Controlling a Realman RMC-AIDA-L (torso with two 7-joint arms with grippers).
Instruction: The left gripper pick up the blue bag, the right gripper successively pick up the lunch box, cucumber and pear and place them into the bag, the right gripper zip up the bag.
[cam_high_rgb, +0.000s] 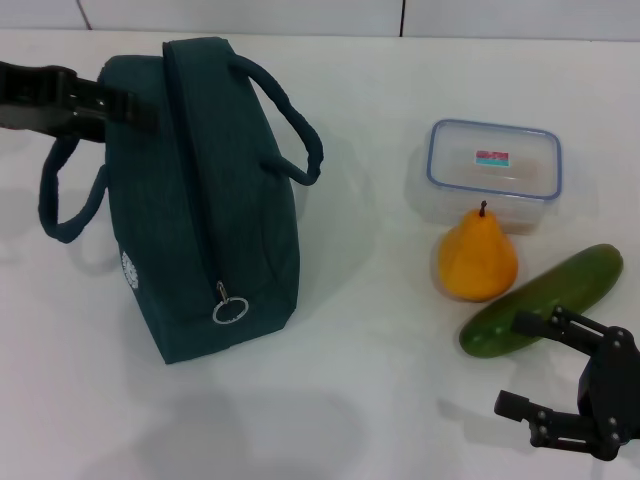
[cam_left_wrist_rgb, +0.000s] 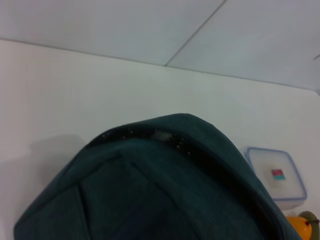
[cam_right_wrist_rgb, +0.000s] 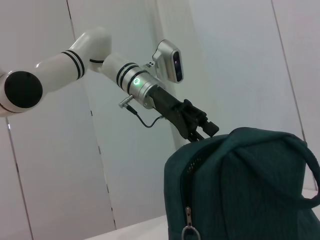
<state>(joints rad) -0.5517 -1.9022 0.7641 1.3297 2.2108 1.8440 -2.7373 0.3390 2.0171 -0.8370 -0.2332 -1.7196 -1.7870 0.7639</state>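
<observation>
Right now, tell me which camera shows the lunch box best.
The head view: the lunch box shows whole, lid on, behind the pear. The left wrist view catches it small, beyond the blue bag. The right wrist view misses it.

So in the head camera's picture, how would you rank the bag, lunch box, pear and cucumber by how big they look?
1. blue bag, by far the largest.
2. lunch box.
3. cucumber, close to the lunch box, and partly hidden by the right end effector.
4. pear, smallest.
</observation>
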